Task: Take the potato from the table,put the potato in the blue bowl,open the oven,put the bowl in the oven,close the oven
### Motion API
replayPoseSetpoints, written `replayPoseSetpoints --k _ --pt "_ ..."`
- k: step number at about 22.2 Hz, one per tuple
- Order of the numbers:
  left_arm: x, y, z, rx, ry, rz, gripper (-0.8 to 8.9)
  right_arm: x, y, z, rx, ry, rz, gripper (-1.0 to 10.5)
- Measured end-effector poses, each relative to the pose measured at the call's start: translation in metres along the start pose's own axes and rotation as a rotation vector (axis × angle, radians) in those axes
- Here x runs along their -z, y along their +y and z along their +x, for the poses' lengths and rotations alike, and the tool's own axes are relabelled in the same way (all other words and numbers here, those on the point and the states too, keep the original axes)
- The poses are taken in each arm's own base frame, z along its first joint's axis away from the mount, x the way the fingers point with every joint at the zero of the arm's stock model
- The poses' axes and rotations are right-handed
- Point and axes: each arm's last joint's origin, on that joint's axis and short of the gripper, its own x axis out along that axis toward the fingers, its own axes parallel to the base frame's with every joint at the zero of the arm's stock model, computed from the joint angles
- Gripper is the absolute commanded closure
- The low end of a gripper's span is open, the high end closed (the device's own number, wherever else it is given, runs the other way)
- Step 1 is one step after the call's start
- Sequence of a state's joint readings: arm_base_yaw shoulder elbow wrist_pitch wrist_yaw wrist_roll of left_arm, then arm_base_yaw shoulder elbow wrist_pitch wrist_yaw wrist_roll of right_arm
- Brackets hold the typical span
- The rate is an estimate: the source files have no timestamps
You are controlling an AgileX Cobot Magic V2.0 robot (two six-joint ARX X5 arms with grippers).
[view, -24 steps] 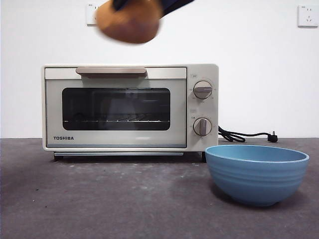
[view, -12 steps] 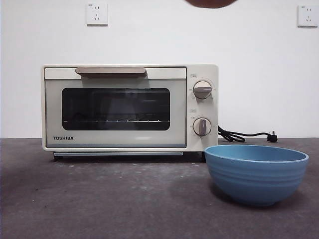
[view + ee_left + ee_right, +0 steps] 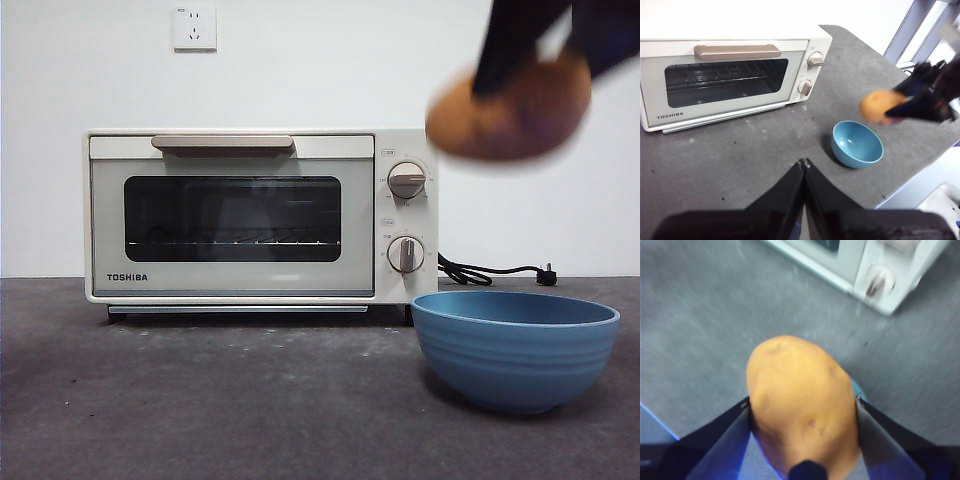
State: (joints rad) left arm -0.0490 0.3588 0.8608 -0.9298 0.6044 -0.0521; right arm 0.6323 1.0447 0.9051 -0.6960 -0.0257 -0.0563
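My right gripper is shut on the orange-brown potato, holding it in the air above the blue bowl. The bowl stands empty on the table, to the right of and in front of the oven, whose door is shut. The potato and the right arm also show in the left wrist view, over the bowl's far side. Only a thin blue edge of the bowl shows beside the potato in the right wrist view. My left gripper hangs shut and empty, high over the table in front of the oven.
The oven's black cord lies behind the bowl. Two wall sockets are on the white wall; one shows now. The table's edge runs close past the bowl on the right.
The potato in the right gripper has travelled from above the oven's middle, up out of view, then rightward and down to above the bowl.
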Motion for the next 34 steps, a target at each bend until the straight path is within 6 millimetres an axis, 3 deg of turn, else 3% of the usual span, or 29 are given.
replayPoseSetpoints --k 6,13,16,19,21,29,34 --pt "0.000 0.000 0.000 0.000 0.004 -0.003 8.21 0.037 -0.001 0.062 0.002 0.061 0.042 9.6" --pt "0.001 0.000 0.000 0.000 0.005 -0.003 8.21 0.046 -0.011 0.100 0.025 0.169 0.085 9.5" --pt "0.001 0.000 0.000 0.000 0.005 -0.003 8.21 0.045 -0.012 0.102 0.028 0.170 0.095 7.6" --pt "0.001 0.000 0.000 0.000 0.006 -0.004 8.21 0.045 -0.012 0.101 0.025 0.169 0.097 5.2" --pt "0.001 0.000 0.000 0.000 0.006 -0.004 8.21 0.044 -0.012 0.095 0.026 0.157 0.096 4.3" --pt "-0.011 0.009 0.014 -0.001 0.012 -0.008 8.21 0.038 -0.009 0.047 0.033 0.013 0.098 4.4" --pt "-0.039 0.026 0.045 0.043 -0.043 0.040 8.21 0.042 -0.006 0.001 0.036 -0.124 0.146 4.4"
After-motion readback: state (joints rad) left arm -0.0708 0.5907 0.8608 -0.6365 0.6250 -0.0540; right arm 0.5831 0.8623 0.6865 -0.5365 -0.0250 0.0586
